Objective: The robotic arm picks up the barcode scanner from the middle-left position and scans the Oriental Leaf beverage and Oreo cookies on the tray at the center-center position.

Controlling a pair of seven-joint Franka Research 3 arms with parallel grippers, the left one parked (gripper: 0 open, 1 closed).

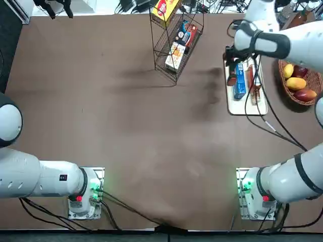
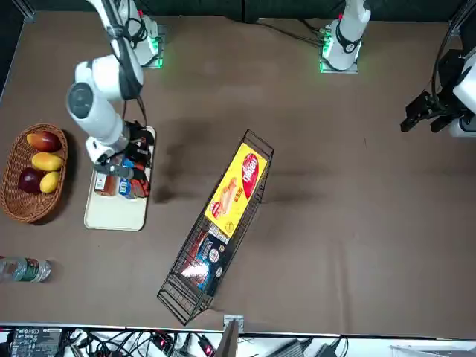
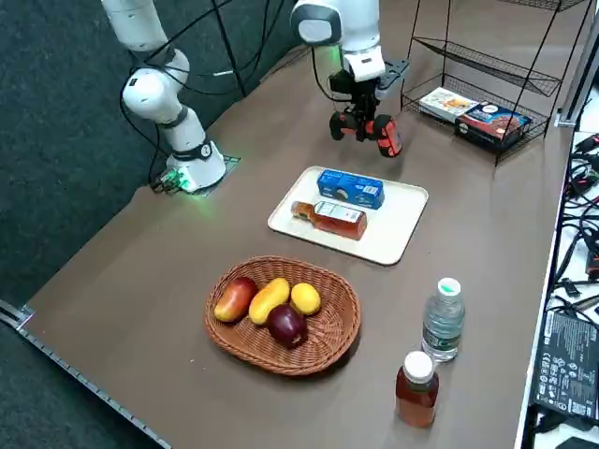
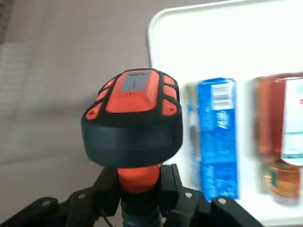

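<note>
Pinching the barcode scanner (image 4: 134,118), the right pincer (image 4: 138,196) hangs beside the tray (image 3: 398,229), near the wire rack (image 3: 487,70).

- You are seeing the robotic arm (image 3: 342,28) reaching over the desk (image 3: 140,234), its end effector (image 3: 360,117) hanging above the surface, clamped on an orange-and-black barcode scanner (image 3: 382,131).
- The tray (image 3: 398,229) is sitting near the end effector, apart from it.
- The Oreo cookies (image 3: 350,188) and the Oriental Leaf beverage (image 3: 329,217) are lying side by side on the tray.
- A wicker basket (image 3: 328,341) is holding fruit nearby.
- A clear bottle (image 3: 443,320) and a brown bottle (image 3: 416,388) are standing just beside each other.
- A wire rack (image 3: 487,65) is carrying boxes.
</note>
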